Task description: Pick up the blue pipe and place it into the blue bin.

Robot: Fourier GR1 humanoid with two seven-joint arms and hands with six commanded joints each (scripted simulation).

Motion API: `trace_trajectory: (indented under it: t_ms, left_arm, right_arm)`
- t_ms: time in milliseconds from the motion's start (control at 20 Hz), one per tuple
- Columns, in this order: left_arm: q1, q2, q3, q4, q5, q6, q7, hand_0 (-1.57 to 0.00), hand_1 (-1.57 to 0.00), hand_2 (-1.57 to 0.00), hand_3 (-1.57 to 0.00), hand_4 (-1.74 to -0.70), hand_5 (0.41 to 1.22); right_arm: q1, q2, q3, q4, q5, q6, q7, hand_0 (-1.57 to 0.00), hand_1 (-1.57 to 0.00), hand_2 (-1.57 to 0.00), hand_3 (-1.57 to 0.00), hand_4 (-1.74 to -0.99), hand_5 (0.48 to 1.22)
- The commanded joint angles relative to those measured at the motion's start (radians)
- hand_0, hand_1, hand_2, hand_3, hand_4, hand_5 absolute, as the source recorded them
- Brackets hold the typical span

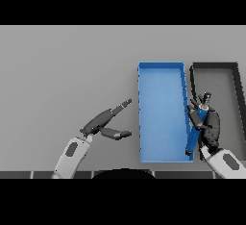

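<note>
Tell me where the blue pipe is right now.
In the head view, the blue pipe is on the right, gripped by the right hand over the blue bin's right wall.

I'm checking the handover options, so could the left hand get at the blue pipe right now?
Probably not easily: the blue pipe is held in the right hand beyond the blue bin, while the open left hand sits on the bin's other side.

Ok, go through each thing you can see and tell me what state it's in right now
Blue pipe: held in the right hand, tilted over the blue bin's right wall.
Right hand: shut on the blue pipe.
Left hand: open, holding nothing, left of the bin.
Blue bin: nothing inside.
Dark bin: right of the blue bin, partly hidden.
</note>
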Motion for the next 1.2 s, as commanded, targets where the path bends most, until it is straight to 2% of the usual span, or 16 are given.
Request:
trace_trajectory:
  t_ms: [0,50,100,200,300,400,450,500,550,600,750,950,1150]
  left_arm:
    - [0.010,0.001,-0.006,0.004,-0.007,0.000,-0.011,0.00,0.00,0.00,0.00,-0.88,0.421]
    - [0.009,-0.001,-0.005,0.002,-0.004,0.000,-0.014,0.00,0.00,0.00,0.00,-0.88,0.421]
    - [0.006,0.000,-0.007,-0.005,-0.009,0.004,-0.007,0.00,0.00,0.00,0.00,-0.88,0.421]
    - [0.013,-0.001,-0.012,-0.004,-0.015,0.007,-0.010,0.00,0.00,0.00,0.00,-0.88,0.422]
    - [0.012,-0.006,-0.016,-0.011,-0.015,0.008,0.000,0.00,0.00,0.00,0.00,-0.88,0.427]
    - [0.013,-0.004,-0.014,-0.015,-0.011,0.007,0.001,0.00,0.00,0.00,0.00,-0.88,0.430]
    - [0.005,-0.006,-0.009,-0.023,-0.003,0.006,0.017,0.00,0.00,0.00,0.00,-0.88,0.429]
    - [0.010,-0.007,-0.013,-0.027,-0.006,0.008,0.019,0.00,0.00,0.00,0.00,-0.88,0.429]
    - [0.021,0.003,-0.012,-0.027,-0.005,0.004,0.021,0.00,0.00,0.00,0.00,-0.89,0.428]
    - [0.013,-0.001,-0.009,-0.021,-0.005,0.004,0.020,0.00,0.00,0.00,0.00,-0.89,0.428]
    - [0.009,-0.012,-0.015,-0.018,-0.019,0.016,0.012,0.00,0.00,0.00,0.00,-0.89,0.427]
    - [0.008,-0.006,-0.008,-0.019,-0.009,0.011,0.016,0.00,0.00,0.00,0.00,-0.89,0.429]
    - [0.020,-0.004,-0.014,-0.025,-0.014,0.012,0.006,0.00,0.00,0.00,0.00,-0.89,0.431]
  right_arm:
    - [0.003,-0.001,0.014,0.019,-0.015,-0.001,0.000,-1.57,-1.57,-1.57,-0.91,-1.741,1.221]
    - [0.009,0.006,0.016,0.033,-0.010,-0.001,-0.008,-1.57,-1.55,-1.57,-0.85,-1.741,1.221]
    - [0.008,0.013,0.025,0.044,-0.008,0.000,-0.009,-1.46,-1.34,-1.34,-0.79,-1.678,1.221]
    - [-0.009,-0.026,0.052,0.097,-0.062,-0.001,0.000,-0.94,-0.85,-0.86,-0.50,-1.503,1.221]
    - [-0.025,-0.063,0.096,0.106,-0.111,0.010,0.001,-0.60,-0.55,-0.55,-0.32,-1.337,1.221]
    - [-0.055,-0.117,0.157,0.106,-0.166,0.014,0.001,-0.38,-0.35,-0.35,-0.21,-1.219,1.137]
    - [-0.123,-0.197,0.256,0.109,-0.210,0.000,-0.008,-0.31,-0.28,-0.28,-0.16,-1.175,1.084]
    - [-0.180,-0.264,0.335,0.114,-0.263,0.005,0.000,-0.24,-0.22,-0.22,-0.13,-1.142,1.030]
    - [-0.243,-0.303,0.412,0.117,-0.311,0.002,0.000,-0.20,-0.18,-0.18,-0.10,-1.110,0.979]
    - [-0.297,-0.318,0.469,0.125,-0.349,-0.001,0.000,-0.16,-0.14,-0.14,-0.08,-1.083,0.934]
    - [-0.386,-0.329,0.553,0.153,-0.393,-0.002,0.000,-0.08,-0.07,-0.07,-0.04,-1.063,0.846]
    - [-0.446,-0.350,0.621,0.165,-0.410,-0.002,-0.001,-0.03,-0.03,-0.03,-0.02,-1.038,0.734]
    - [-0.471,-0.356,0.654,0.174,-0.423,-0.001,0.000,-0.01,-0.01,-0.01,-0.01,-1.022,0.672]
